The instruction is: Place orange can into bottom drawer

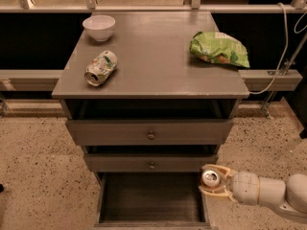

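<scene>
The orange can (210,178) shows mostly its silver top with pull tab and stands upright between the tan fingers (214,191) of my gripper (211,179). The gripper is shut on the can and reaches in from the right on a white arm. It holds the can by the right wall of the bottom drawer (149,196), just below the middle drawer's right end. The bottom drawer is pulled open and shows a dark, bare interior.
On the grey cabinet top (153,56) lie a crushed white-green can (100,68), a white bowl (99,27) and a green chip bag (218,48). The two upper drawers with round knobs (151,135) are pulled out slightly. Speckled floor surrounds the cabinet.
</scene>
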You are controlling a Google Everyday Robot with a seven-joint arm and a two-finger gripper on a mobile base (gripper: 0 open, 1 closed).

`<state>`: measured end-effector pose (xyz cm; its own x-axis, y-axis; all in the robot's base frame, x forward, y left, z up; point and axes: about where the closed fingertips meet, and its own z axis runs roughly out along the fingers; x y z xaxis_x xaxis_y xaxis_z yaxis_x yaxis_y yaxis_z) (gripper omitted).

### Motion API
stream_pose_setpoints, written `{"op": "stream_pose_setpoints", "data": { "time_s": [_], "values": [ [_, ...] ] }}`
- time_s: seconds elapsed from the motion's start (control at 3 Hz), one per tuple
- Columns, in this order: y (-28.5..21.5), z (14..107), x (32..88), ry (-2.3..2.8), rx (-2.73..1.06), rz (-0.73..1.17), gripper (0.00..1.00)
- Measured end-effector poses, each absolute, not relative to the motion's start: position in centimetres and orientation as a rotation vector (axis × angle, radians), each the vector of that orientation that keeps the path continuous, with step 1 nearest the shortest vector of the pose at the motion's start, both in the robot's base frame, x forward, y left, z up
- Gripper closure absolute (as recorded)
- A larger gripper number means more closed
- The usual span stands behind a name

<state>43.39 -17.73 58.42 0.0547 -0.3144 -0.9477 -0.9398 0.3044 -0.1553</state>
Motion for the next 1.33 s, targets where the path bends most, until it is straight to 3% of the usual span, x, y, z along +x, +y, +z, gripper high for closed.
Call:
{"op": "stream_pose_setpoints", "data": {
  "time_s": [0.67, 1.0, 1.33],
  "values": [
    [-20.1, 44.8, 46.9, 1.385, -0.933, 0.807, 1.00],
    [-20.5, 33.9, 43.8, 1.564, -0.802, 0.897, 1.00],
    [-20.4, 28.8, 42.8, 1.634, -0.752, 0.957, 1.00]
  ]
}}
